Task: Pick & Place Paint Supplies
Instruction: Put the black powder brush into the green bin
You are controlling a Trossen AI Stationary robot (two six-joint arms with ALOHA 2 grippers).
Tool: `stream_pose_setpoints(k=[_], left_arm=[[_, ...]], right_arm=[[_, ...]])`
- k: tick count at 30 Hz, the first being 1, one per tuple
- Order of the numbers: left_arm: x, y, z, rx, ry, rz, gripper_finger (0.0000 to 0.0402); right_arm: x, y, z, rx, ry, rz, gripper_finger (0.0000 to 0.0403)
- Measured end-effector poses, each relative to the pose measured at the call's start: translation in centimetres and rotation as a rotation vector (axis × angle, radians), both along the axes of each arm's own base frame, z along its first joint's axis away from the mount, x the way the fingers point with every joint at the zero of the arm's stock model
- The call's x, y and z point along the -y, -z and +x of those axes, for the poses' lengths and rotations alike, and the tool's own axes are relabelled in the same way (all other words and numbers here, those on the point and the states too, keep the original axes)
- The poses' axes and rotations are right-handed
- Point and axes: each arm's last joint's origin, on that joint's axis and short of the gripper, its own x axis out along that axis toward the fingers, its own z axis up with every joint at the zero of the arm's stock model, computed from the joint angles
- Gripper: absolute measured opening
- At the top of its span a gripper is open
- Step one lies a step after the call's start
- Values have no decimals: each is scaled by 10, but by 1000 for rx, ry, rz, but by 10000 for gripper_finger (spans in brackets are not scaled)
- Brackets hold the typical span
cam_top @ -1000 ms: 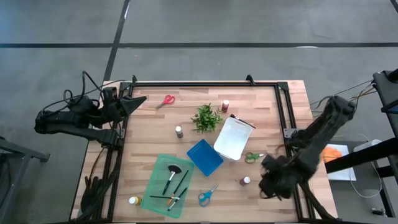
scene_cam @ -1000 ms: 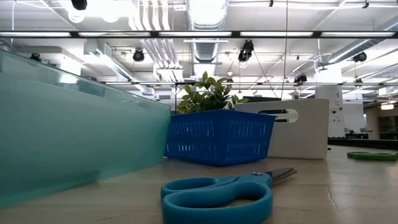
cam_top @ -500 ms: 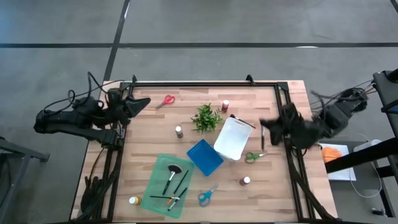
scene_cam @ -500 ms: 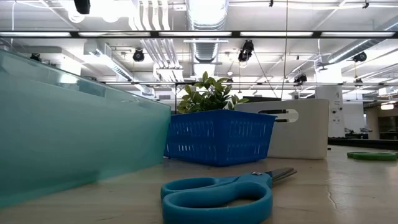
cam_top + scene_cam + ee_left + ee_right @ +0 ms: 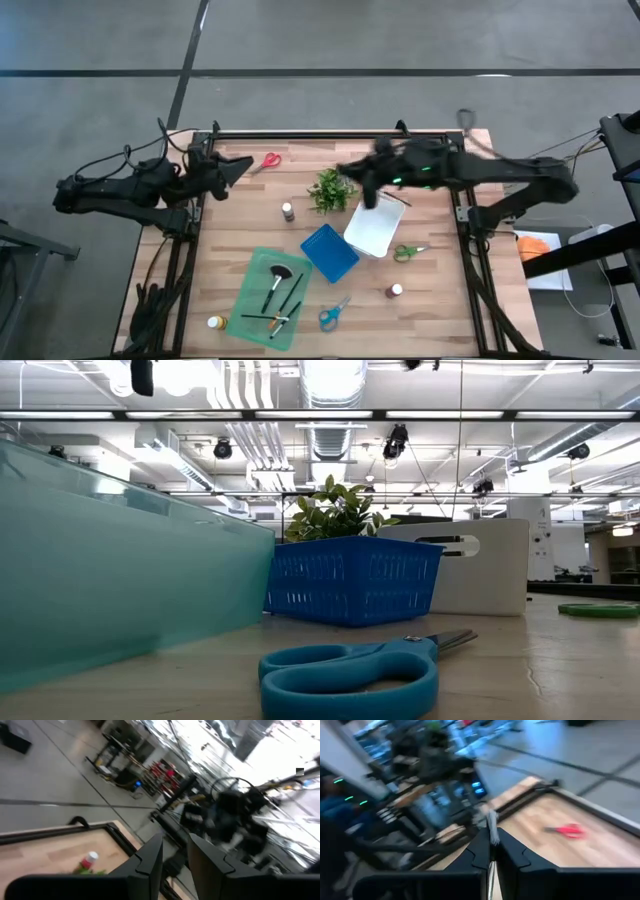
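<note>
Landmark: a small blue basket [image 5: 329, 252] near the middle of the wooden table [image 5: 440, 310]; all places below are given from it.
Right gripper [image 5: 362, 183]: reaching in over the table's far side, beyond the basket, above the far end of the white bin [image 5: 374, 224] and just beside the leafy plant [image 5: 330, 189]. In its wrist view the fingers [image 5: 481, 851] are pinched on a thin pale-tipped stick, apparently a brush [image 5: 493, 827].
Left gripper [image 5: 232, 167]: waiting at the table's far-left corner, well apart from the basket, near the red scissors [image 5: 266, 161]. Its fingers [image 5: 150, 857] stand slightly apart with nothing between them.
Green tray [image 5: 252, 288]: just left of the basket, holding several dark brushes, one broad and fan-shaped [image 5: 278, 271].
Loose supplies: blue scissors [image 5: 333, 313] in front of the basket; green scissors [image 5: 406, 252] to its right; a white-capped dark red bottle [image 5: 395, 291] to its front right; a white-capped yellow bottle [image 5: 213, 322] by the tray's front corner; a white-capped bottle [image 5: 288, 211] beyond the basket; another bottle [image 5: 362, 170] past the plant.
Step in hand: seemingly carrying the held brush towards a container.
Next move: likely bring it over the tray, lower, and release without disturbing the brushes there.
</note>
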Motion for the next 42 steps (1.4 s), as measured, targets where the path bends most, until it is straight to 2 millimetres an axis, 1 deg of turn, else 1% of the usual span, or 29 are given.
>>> stream_pose_setpoints(k=[3,7,11,13,14,16,21,25,28,32,37,42], left_arm=[[-4,-1,-1,4,-53,-3,99],[-7,-1,-3,8,-79,-3,99],[-9,0,-3,1,-94,-3,99],[-10,1,-3,-9,-98,-2,99],[-10,1,-3,-17,-100,-2,99],[-10,2,-3,-25,-103,-2,99],[-11,2,-3,-28,-106,-2,99],[-11,2,-3,-27,-108,-2,99],[-11,2,-3,-27,-108,-2,99],[-11,2,-3,-23,-108,-2,99],[-11,2,-3,-24,-111,-2,99],[-12,2,-3,-24,-117,-2,99]], right_arm=[[-4,25,35,-12,-94,36,8],[-22,62,72,-60,-246,76,8],[-44,106,98,-166,-350,120,8],[-53,123,110,-204,-386,130,8],[-57,127,116,-208,-405,133,8],[-63,131,129,-210,-446,137,8],[-72,135,163,-193,-539,105,8],[-72,137,186,-185,-639,99,8],[-72,142,199,-211,-697,98,8],[-76,149,212,-264,-764,95,8],[-79,152,222,-326,-816,83,8],[-79,145,226,-321,-842,47,8]])
